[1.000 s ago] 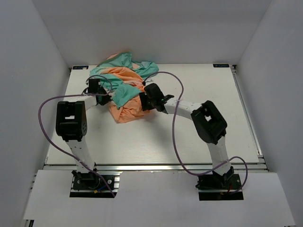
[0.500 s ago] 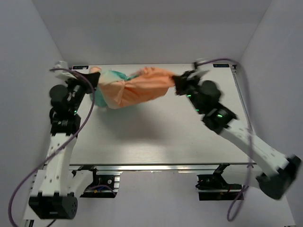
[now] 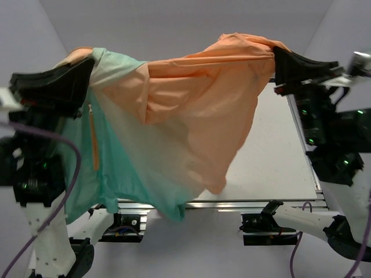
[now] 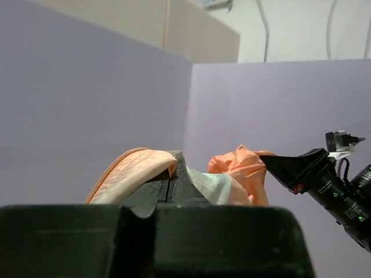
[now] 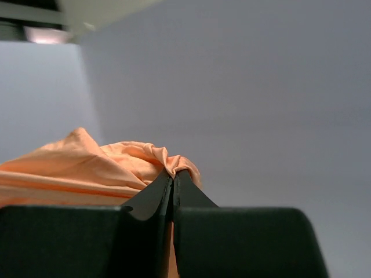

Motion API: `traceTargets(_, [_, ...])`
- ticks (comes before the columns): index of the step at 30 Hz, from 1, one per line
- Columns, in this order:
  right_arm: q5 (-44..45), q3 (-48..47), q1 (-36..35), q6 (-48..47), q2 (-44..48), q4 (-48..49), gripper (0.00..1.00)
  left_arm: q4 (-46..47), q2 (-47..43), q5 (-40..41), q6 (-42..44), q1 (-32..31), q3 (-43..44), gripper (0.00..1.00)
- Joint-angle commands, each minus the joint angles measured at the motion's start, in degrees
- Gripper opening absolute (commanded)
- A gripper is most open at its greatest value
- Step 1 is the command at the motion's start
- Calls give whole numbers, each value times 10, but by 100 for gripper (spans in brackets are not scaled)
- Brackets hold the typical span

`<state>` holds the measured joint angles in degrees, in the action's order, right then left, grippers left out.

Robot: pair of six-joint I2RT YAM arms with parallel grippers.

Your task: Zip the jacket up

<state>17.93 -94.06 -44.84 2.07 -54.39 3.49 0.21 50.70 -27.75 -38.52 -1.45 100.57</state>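
Note:
The jacket [image 3: 191, 104] hangs in the air, stretched between my two raised grippers. It is orange on the right and upper part and fades to teal at the lower left, where its orange zipper [image 3: 93, 139] runs down. My left gripper [image 3: 86, 68] is shut on a pale orange-edged fold [image 4: 133, 168] at the jacket's left top. My right gripper [image 3: 277, 58] is shut on a bunched orange fold [image 5: 168, 162] at the right top. In the left wrist view my left gripper [image 4: 172, 169] pinches cloth, and the right gripper [image 4: 271, 165] shows beyond it. The jacket's lowest part hangs over the table's near edge.
The white table [image 3: 272, 156] lies below, largely hidden by the hanging cloth. Its metal front rail [image 3: 243, 204] and the arm bases [image 3: 264, 223] show at the bottom. Grey walls [image 3: 174, 23] close in on three sides.
Both arms have risen from the table and moved apart, and the crumpled jacket has been lifted and spread wide. The right gripper shut on the orange cloth during this.

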Motion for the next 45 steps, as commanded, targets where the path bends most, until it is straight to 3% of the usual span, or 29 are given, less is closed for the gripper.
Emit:
traceTargets(1, [270, 8, 12, -108, -46, 19, 0, -30, 97, 50, -9, 10, -48, 0])
traceTargets(2, [336, 19, 13, -151, -75, 35, 0, -26, 117, 56, -9, 10, -64, 0])
traceTargets(5, [335, 36, 58, -131, -133, 8, 0, -7, 152, 57, -10, 10, -135, 0])
traceTargets(8, [105, -10, 203, -7, -207, -77, 0, 22, 209, 65, -10, 10, -166, 0])
traceTargets(10, [51, -75, 229, 5, -265, -88, 0, 4, 272, 94, -1, 10, -143, 0])
traceTargets(13, [-28, -264, 231, -18, -421, -67, 0, -60, 397, 111, 27, 11, 21, 0])
traceTargets(14, [-57, -389, 231, -17, -455, -57, 0, -80, 431, 90, 34, 11, 86, 0])
traceTargets(15, [-106, -446, 230, -7, -482, -39, 0, -97, 464, 82, 41, 11, 222, 0])
traceTargets(16, [-126, -487, 230, 30, -520, 0, 0, -120, 519, 78, 42, 13, 286, 0])
traceTargets(18, [-158, -480, 231, 68, -520, 157, 0, -123, 552, 78, 15, 48, 402, 0])
traceTargets(20, [-171, -432, 230, 104, -489, 224, 0, -59, 536, 50, -48, 93, 386, 0])
traceTargets(23, [-221, -393, 231, 68, -434, 204, 0, -21, 462, 25, -56, 119, 294, 0])
traceTargets(25, [-225, -271, 231, 43, -352, 174, 0, -7, 409, 21, -31, 119, 179, 0])
traceTargets(30, [-152, 158, 231, 41, -139, 219, 0, 66, 161, 12, -45, 119, -211, 0])
traceTargets(31, [-140, 287, 231, 48, -78, 223, 0, 87, 124, 16, -68, 118, -347, 4])
traceTargets(33, [-99, 387, 230, 79, -27, 205, 0, 91, 55, 19, -85, 116, -459, 10])
traceTargets(35, [-27, 486, 231, 104, 36, 124, 0, 51, -38, 14, -113, 110, -587, 13])
traceTargets(37, [34, 531, 231, 197, 92, 51, 0, 40, -126, 6, -132, 92, -670, 25])
traceTargets(38, [76, 574, 231, 214, 110, -4, 0, 20, -149, 4, -130, 74, -716, 41])
traceTargets(39, [103, 589, 232, 236, 125, -40, 0, -9, -168, 2, -123, 66, -728, 49])
traceTargets(40, [132, 599, 232, 259, 145, -83, 0, -81, -183, -1, -104, 57, -736, 65])
traceTargets(41, [181, 610, 232, 288, 151, -148, 0, -114, -203, -8, -93, 42, -745, 98])
traceTargets(43, [220, 613, 233, 307, 153, -198, 0, -193, -213, -13, -62, 30, -746, 98])
traceTargets(44, [240, 612, 235, 300, 150, -211, 23, -220, -214, -8, -53, 27, -741, 98])
traceTargets(45, [250, 599, 235, 305, 141, -248, 29, -252, -213, -3, -43, 26, -732, 98])
